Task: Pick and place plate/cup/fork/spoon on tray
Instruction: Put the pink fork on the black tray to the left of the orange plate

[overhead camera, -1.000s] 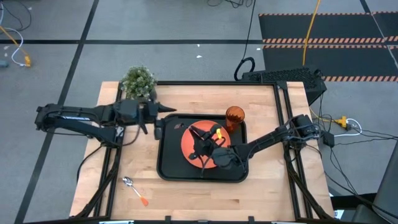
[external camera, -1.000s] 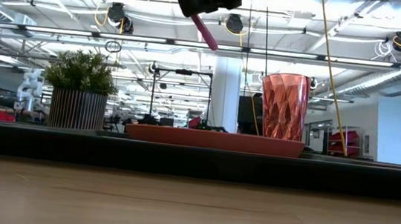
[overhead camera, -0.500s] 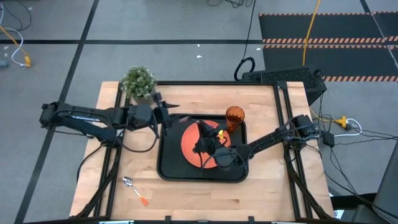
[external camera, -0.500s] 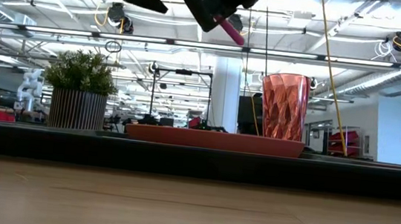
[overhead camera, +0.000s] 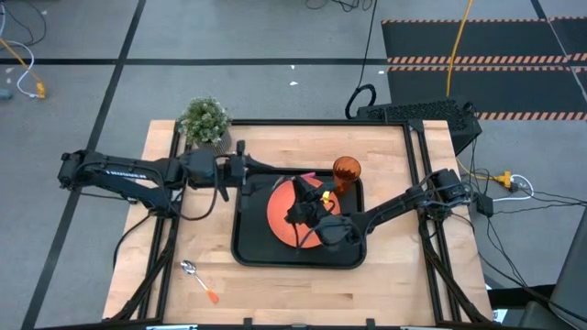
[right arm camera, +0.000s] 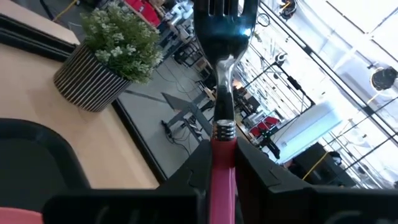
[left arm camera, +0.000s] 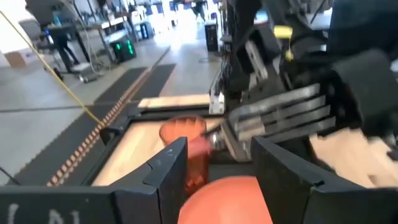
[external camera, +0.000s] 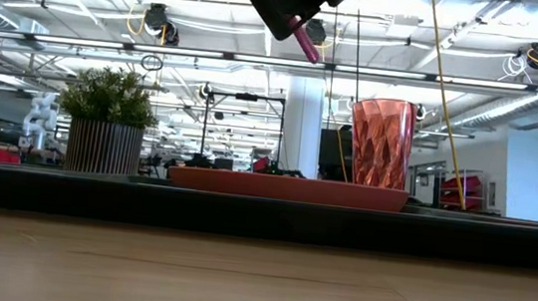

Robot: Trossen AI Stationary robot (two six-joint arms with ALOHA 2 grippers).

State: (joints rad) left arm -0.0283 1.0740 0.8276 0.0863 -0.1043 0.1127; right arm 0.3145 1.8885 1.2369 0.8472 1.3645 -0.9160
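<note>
Table (overhead camera: 385, 284): pale wooden top, bearing everything listed here; both arms reach in over it from opposite sides.

Tray (overhead camera: 248, 247): black, rectangular, raised rim. It lies directly beneath the right gripper and extends under the tips of the left gripper.

Plate (overhead camera: 282, 220): round, orange, flat on the tray. It sits below both grippers, partly covered by the right gripper in the high view. In the low view it is a thin orange band (external camera: 285, 186) on the tray, well under the raised fork.

Potted plant (overhead camera: 204, 120): green, in a striped pot, on the table outside the tray, behind and to the side of the left gripper's wrist.

Cup (overhead camera: 346, 170): translucent orange tumbler, upright in the tray's far corner, just beyond the right gripper and beside the plate's edge. In the left wrist view it stands ahead, past the spread fingers (left arm camera: 168, 168).

Right gripper (overhead camera: 307, 203): raised above the plate, fingers closed narrowly on the fork's handle.

Left gripper (overhead camera: 275, 174): reaching over the tray's far-left corner toward the right gripper, fingers spread wide, holding nothing; the fork's tines lie ahead between them.

Fork (right arm camera: 222, 87): pink-red handle clamped in the right gripper, silver tines pointing away from it, held in the air above the plate.

Spoon (overhead camera: 199, 280): silver bowl, orange handle, lying on the bare table well apart from both grippers, outside the tray near the front left.
</note>
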